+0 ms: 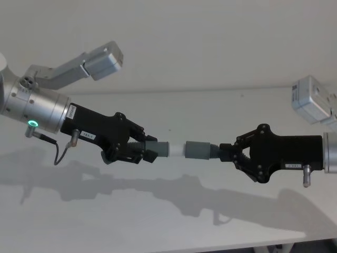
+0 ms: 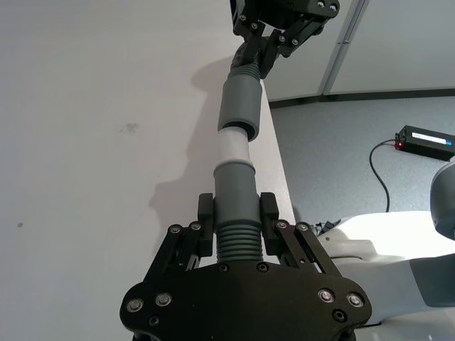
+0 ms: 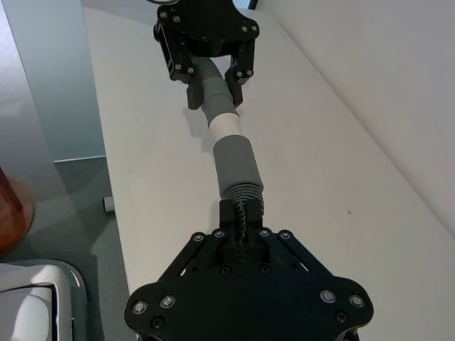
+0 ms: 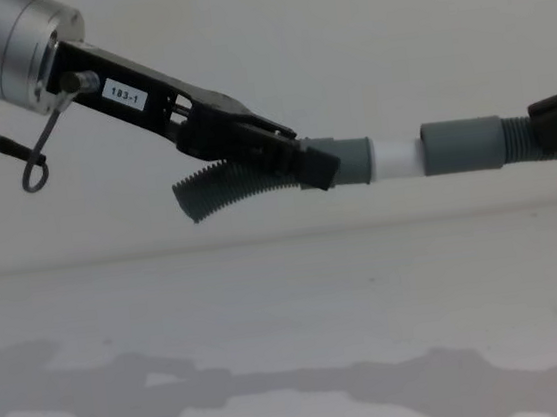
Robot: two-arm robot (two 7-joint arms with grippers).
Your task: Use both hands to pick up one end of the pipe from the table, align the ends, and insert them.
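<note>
Both pipe pieces hang in the air above the table (image 1: 210,113), lined up end to end. My left gripper (image 1: 149,149) is shut on the left piece behind its grey cuff (image 1: 160,148). That piece's corrugated tail (image 4: 221,190) curves down behind the fingers. Its white spigot tip (image 4: 397,159) meets the mouth of the socket cuff (image 4: 463,145) on the right piece. How far it is inside I cannot tell. My right gripper (image 1: 224,151) is shut on the right piece's corrugated part (image 3: 244,192). The left wrist view shows the left gripper (image 2: 237,213) gripping the hose, with the right gripper (image 2: 266,50) beyond.
A grey-white housing of my right arm shows at the far right. A thin black cable (image 1: 60,153) dangles from the left arm. The table's near edge (image 1: 295,243) runs along the bottom right. A black device (image 2: 426,138) lies on the floor past the table's side.
</note>
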